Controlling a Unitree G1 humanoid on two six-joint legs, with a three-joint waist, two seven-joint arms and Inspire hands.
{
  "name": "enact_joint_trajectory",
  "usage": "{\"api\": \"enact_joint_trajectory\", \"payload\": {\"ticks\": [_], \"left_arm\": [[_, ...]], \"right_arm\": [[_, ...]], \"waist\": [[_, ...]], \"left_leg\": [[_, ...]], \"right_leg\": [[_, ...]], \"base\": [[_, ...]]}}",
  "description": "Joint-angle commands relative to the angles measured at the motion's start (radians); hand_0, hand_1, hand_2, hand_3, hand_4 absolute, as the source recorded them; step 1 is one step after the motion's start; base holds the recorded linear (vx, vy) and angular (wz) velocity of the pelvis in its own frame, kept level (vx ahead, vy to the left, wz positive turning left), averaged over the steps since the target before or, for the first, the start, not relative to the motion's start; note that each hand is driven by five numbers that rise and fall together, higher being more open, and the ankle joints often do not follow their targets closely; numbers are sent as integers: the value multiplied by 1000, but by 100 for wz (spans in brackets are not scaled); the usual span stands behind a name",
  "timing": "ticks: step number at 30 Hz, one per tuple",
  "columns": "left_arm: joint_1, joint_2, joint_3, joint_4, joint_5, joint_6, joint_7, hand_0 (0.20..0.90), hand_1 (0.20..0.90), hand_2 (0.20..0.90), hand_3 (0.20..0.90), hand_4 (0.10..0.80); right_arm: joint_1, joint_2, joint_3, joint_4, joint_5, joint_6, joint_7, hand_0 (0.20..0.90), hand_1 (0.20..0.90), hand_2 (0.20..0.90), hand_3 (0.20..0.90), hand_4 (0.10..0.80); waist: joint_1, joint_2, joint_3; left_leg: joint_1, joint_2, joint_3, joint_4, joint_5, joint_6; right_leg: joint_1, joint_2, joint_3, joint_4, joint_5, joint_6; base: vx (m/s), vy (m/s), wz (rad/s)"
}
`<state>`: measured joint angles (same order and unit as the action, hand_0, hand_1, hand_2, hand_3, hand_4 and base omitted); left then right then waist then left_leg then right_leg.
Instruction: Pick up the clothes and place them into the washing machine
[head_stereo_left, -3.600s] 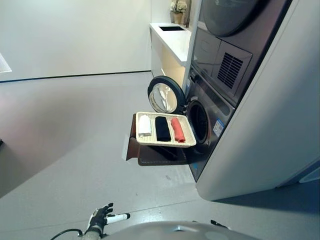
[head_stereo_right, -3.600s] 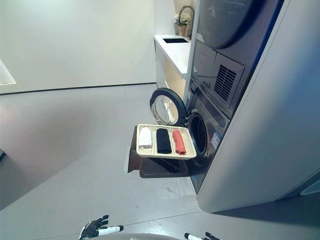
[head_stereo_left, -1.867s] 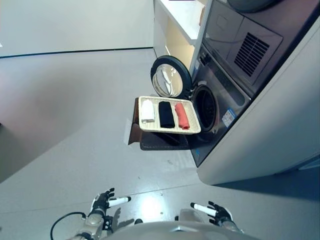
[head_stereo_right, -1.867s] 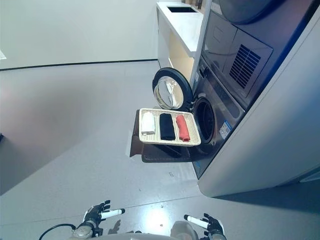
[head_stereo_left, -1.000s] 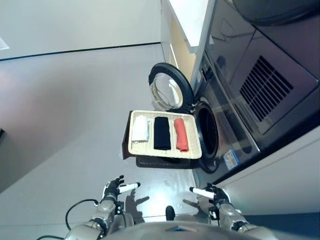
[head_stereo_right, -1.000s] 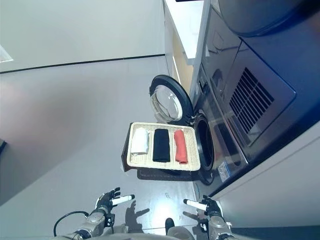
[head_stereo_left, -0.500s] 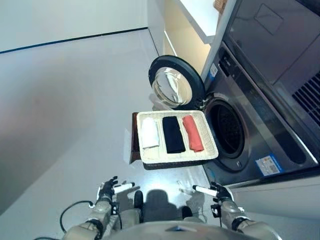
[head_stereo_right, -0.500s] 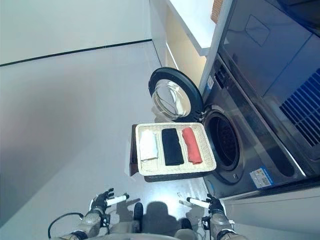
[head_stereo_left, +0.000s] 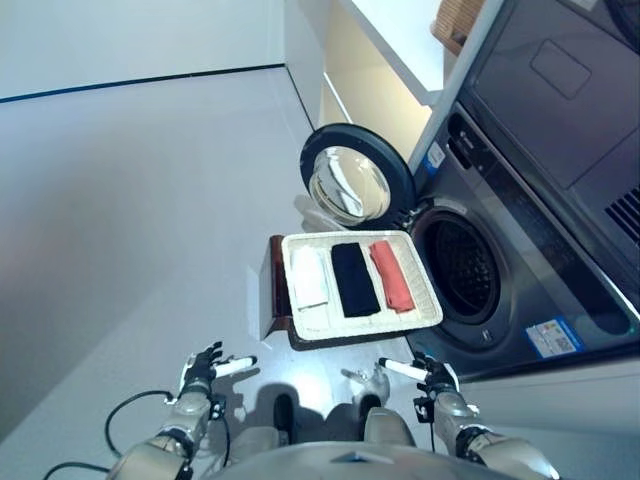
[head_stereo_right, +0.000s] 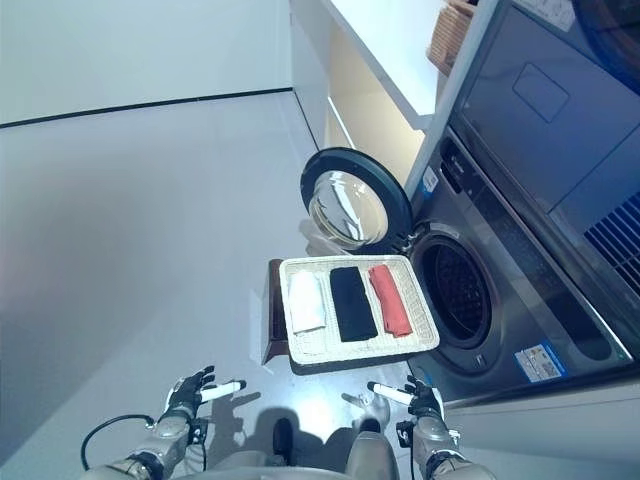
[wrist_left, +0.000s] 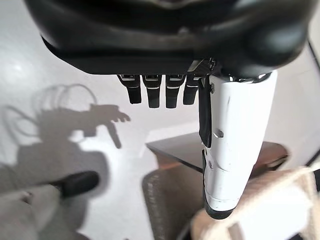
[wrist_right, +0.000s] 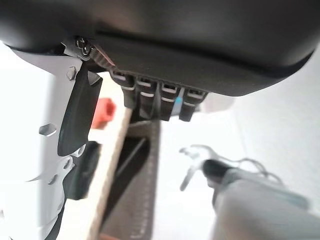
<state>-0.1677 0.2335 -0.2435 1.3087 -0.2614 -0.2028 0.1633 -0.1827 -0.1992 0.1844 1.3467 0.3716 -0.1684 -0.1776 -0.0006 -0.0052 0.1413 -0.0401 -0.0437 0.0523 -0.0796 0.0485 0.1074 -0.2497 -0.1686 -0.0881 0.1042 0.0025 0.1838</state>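
Note:
A shallow wicker basket (head_stereo_left: 428, 313) rests on a low dark brown box (head_stereo_left: 274, 292) in front of the washing machine (head_stereo_left: 510, 250). In it lie a white cloth (head_stereo_left: 307, 276), a black cloth (head_stereo_left: 354, 279) and a red cloth (head_stereo_left: 392, 275), side by side. The machine's round door (head_stereo_left: 355, 186) stands open beside the drum opening (head_stereo_left: 461, 268). My left hand (head_stereo_left: 203, 369) is well above the floor, open and empty, short of the box. My right hand (head_stereo_left: 428, 376) is open and empty, just short of the basket's near edge. The basket's edge shows in the left wrist view (wrist_left: 280, 200).
A white counter (head_stereo_left: 395, 30) with a wicker basket (head_stereo_left: 462, 18) on it runs along the wall beyond the machine. A second appliance (head_stereo_left: 570, 90) is stacked above the washing machine. Open grey floor (head_stereo_left: 130, 200) lies on the left.
The camera has moved closer and now looks more steeply down, so basket and machine appear nearer. Both hands stay open. The clothes lie as before.

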Motion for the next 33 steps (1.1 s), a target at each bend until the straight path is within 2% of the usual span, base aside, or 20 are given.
{"api": "enact_joint_trajectory", "payload": {"ticks": [1, 2, 5, 9, 12, 13, 14, 15, 16, 17, 18, 20, 21, 22, 24, 25, 26, 28, 31, 33], "left_arm": [[-66, 3, 21, -26, -11, -61, 14, 900, 900, 900, 900, 800], [-69, -2, 23, -25, -11, -62, 12, 900, 900, 900, 900, 800], [-68, -36, 10, -31, -19, -62, 3, 900, 900, 900, 900, 800], [-77, -47, -2, -32, -13, -61, -2, 900, 900, 900, 900, 800], [-81, -46, -1, -38, -12, -65, -1, 900, 900, 900, 900, 800], [-77, -46, 4, -46, -15, -66, -5, 900, 900, 900, 900, 800], [-72, -45, 8, -53, -19, -68, -8, 900, 900, 900, 900, 800], [-68, -47, 9, -59, -25, -70, -11, 900, 900, 900, 900, 800], [-66, -50, 9, -63, -32, -70, -11, 900, 900, 900, 900, 800], [-66, -50, 9, -63, -32, -70, -11, 900, 900, 900, 900, 800], [-61, -55, 11, -59, -40, -70, -11, 900, 900, 900, 900, 800], [-51, -60, 11, -47, -40, -69, -9, 900, 900, 900, 900, 800], [-50, -60, 11, -47, -40, -69, -9, 900, 900, 900, 900, 800], [-43, -62, 11, -34, -37, -68, -9, 900, 900, 900, 900, 800], [-38, -65, 7, -23, -31, -67, -6, 900, 900, 900, 900, 800], [-38, -66, 6, -20, -30, -66, -3, 900, 900, 900, 900, 800], [-37, -68, 6, -18, -31, -64, -4, 900, 900, 900, 900, 800], [-26, -69, 11, -16, -36, -64, -6, 900, 900, 900, 900, 800], [-34, -60, 8, -29, -41, -69, -10, 900, 900, 900, 900, 800], [-34, -53, 4, -39, -37, -73, -6, 900, 900, 900, 900, 800]], "right_arm": [[-19, -52, -11, -28, 3, -26, -34, 900, 900, 900, 900, 800], [-11, -53, -10, -26, 4, -26, -31, 900, 900, 900, 900, 800], [-11, -64, -1, -34, -2, -31, -31, 900, 900, 900, 900, 800], [-35, -74, 2, -33, 14, -43, -28, 900, 900, 900, 900, 800], [-43, -76, 7, -47, 17, -47, -23, 900, 900, 900, 900, 800], [-41, -74, 13, -47, 15, -49, -18, 900, 900, 900, 900, 800], [-37, -73, 15, -47, 13, -49, -17, 900, 900, 900, 900, 800], [-35, -75, 16, -49, 12, -49, -17, 900, 900, 900, 900, 800], [-36, -75, 18, -53, 12, -51, -14, 900, 900, 900, 900, 800], [-36, -75, 18, -53, 12, -51, -14, 900, 900, 900, 900, 800], [-44, -75, 28, -60, 10, -50, -16, 900, 900, 900, 900, 800], [-54, -74, 33, -57, 14, -50, -21, 900, 900, 900, 900, 800], [-54, -74, 33, -57, 14, -50, -21, 900, 900, 900, 900, 800], [-62, -72, 39, -61, 13, -50, -22, 900, 900, 900, 900, 800], [-68, -80, 39, -51, 11, -49, -23, 900, 900, 900, 900, 800], [-68, -82, 39, -49, 11, -51, -27, 900, 900, 900, 900, 800], [-67, -84, 36, -47, 11, -49, -25, 900, 900, 900, 900, 800], [-63, -82, 30, -41, 6, -48, -26, 900, 900, 900, 900, 800], [-70, -75, 25, -38, 8, -43, -28, 900, 900, 900, 900, 800], [-70, -71, 16, -35, 11, -41, -26, 900, 900, 900, 900, 800]], "waist": [[-24, -6, 11], [-24, -11, 4], [-21, -10, -26], [-26, 0, -38], [-32, 7, -37], [-30, 7, -26], [-22, 2, -12], [-11, -3, 5], [-4, -9, 14], [-4, -8, 14], [11, -16, 19], [21, -14, 15], [24, -14, 17], [28, -10, 13], [48, 18, 5], [55, 28, 1], [63, 35, -3], [68, 42, -19], [72, 36, -34], [83, 27, -41]], "left_leg": [[26, 38, -88, 59, -81, -132], [37, 36, -96, 50, -87, -133], [52, 50, -107, 46, -96, -144], [39, 60, -121, 87, -119, -160], [27, 68, -115, 177, -128, -177], [-8, 70, -107, 326, -90, -198], [-48, 65, -118, 452, -54, -205], [-91, 43, -133, 544, -35, -202], [-122, 21, -149, 601, -37, -193], [-124, 22, -149, 606, -39, -192], [-201, 7, -158, 631, -26, -181], [-256, 27, -149, 532, -36, -173], [-252, 28, -146, 531, -39, -173], [-245, 53, -135, 415, -40, -171], [-236, 105, -133, 170, 55, -187], [-248, 115, -126, 98, 89, -192], [-254, 117, -135, 67, 111, -198], [-226, 108, -151, 47, 106, -193], [-210, 87, -121, 72, 84, -180], [-213, 72, -91, 111, 53, -165]], "right_leg": [[56, 57, 1, -117, 134, -33], [71, 61, 24, -132, 135, -38], [110, 72, 11, -153, 136, -52], [137, 93, 18, -168, 113, -70], [153, 105, 21, -167, 97, -82], [189, 116, 27, -170, 80, -100], [213, 115, 33, -170, 77, -112], [228, 110, 38, -169, 75, -120], [241, 108, 45, -172, 72, -124], [241, 109, 45, -172, 72, -124], [258, 101, 63, -178, 64, -127], [268, 96, 87, -183, 54, -119], [271, 96, 90, -183, 52, -119], [277, 100, 108, -185, 42, -111], [298, 120, 133, -191, 13, -101], [310, 124, 139, -191, -6, -98], [325, 126, 148, -191, -22, -95], [336, 121, 163, -191, -37, -89], [340, 88, 172, -191, -43, -77], [343, 57, 175, -153, -49, -60]], "base": [[239, -46, 18], [143, -45, 40], [224, -139, 48], [97, -104, -2], [93, -90, 9], [117, -125, 12], [142, -155, 13], [124, -115, 14], [64, -55, 8], [120, -47, -6], [135, -2, -25], [163, 34, -41], [149, 72, -32], [169, 95, -22], [248, 151, -32], [243, 146, -22], [230, 133, -35], [196, 155, -92], [178, 184, -83], [178, 165, -10]]}}
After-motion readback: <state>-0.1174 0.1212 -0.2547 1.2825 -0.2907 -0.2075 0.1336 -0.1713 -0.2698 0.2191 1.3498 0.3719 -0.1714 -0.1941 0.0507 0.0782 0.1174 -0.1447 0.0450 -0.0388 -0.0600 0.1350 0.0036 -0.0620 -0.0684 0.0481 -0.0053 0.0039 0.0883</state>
